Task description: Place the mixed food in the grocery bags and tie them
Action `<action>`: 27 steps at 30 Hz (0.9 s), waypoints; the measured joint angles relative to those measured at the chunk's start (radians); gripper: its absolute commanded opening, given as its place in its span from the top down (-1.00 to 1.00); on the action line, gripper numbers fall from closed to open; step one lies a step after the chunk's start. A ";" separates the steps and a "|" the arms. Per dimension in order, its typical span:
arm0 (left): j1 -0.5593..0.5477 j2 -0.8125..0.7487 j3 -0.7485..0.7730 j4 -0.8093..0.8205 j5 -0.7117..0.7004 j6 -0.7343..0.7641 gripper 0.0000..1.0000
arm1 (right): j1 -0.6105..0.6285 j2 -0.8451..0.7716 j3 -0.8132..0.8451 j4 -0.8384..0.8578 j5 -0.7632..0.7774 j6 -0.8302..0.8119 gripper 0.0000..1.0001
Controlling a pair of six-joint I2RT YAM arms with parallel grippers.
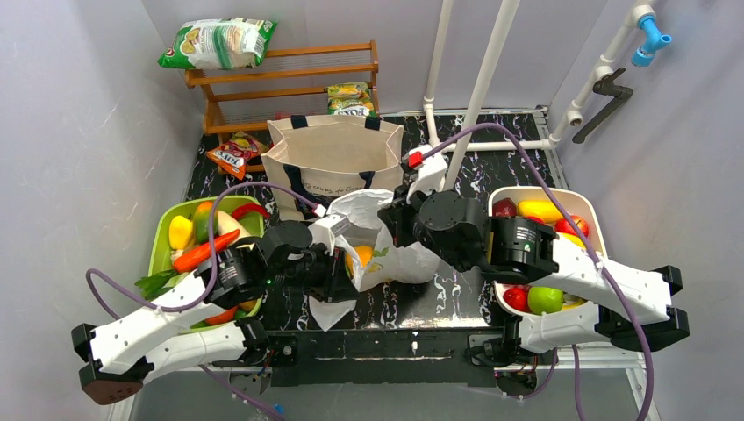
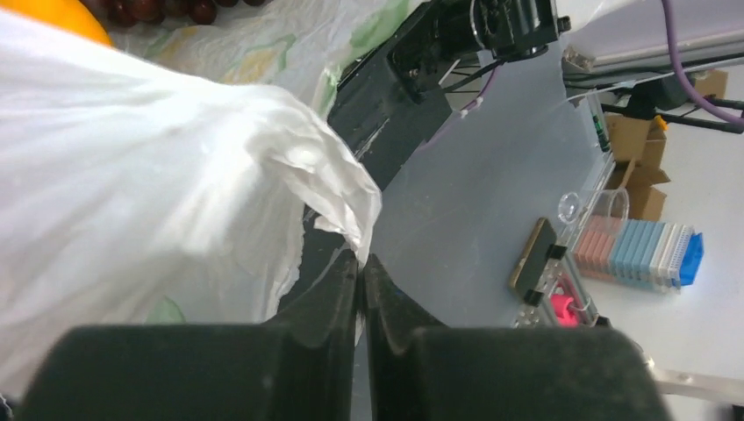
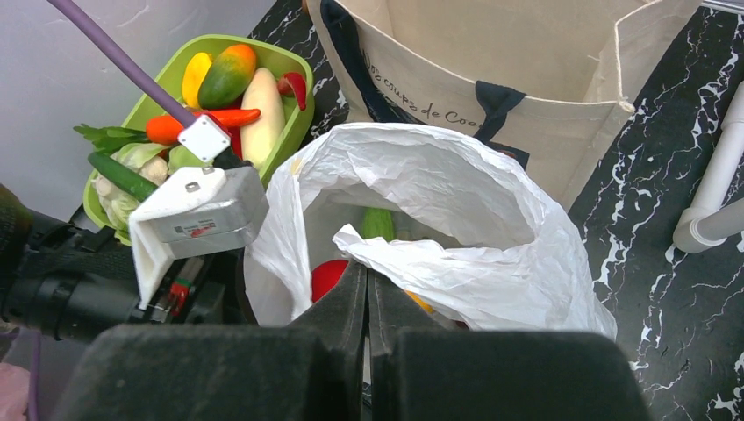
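A black marbled table (image 1: 491,175) sits between white walls, with a wooden rack (image 1: 289,74) at the back holding a green packet (image 1: 218,42). A red packet (image 1: 235,156) lies on the table just beside the rack. The tote (image 1: 333,158) stands upright and open at the middle rear. Right in front of it, touching its side, is the bag (image 1: 399,254), its mouth open. Inside it the right wrist view shows a red fruit (image 3: 329,276) and a cucumber (image 3: 379,224).

The left gripper (image 2: 361,261) is at the bag's left side, its fingers pressed together on a fold of the rim. The right gripper (image 3: 367,274) is at the bag's right side, likewise clamped on a flap of the rim.

A green tray (image 1: 162,241) of vegetables lies at the left, partly under the left arm. A white tray (image 1: 583,206) of fruit lies at the right, partly under the right arm.
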 measured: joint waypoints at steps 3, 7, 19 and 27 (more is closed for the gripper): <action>-0.015 0.013 0.017 -0.003 -0.008 -0.001 1.00 | -0.003 -0.016 0.000 -0.011 -0.004 0.008 0.97; -0.023 0.039 0.157 -0.016 -0.012 0.004 1.00 | -0.004 -0.035 0.004 -0.034 -0.028 0.010 0.97; -0.025 0.201 0.649 -0.016 -0.045 0.089 1.00 | -0.004 -0.107 0.216 -0.092 -0.147 -0.088 0.97; -0.025 0.219 0.570 -0.016 -0.062 0.113 1.00 | -0.004 -0.277 0.055 -0.016 -0.208 -0.177 0.97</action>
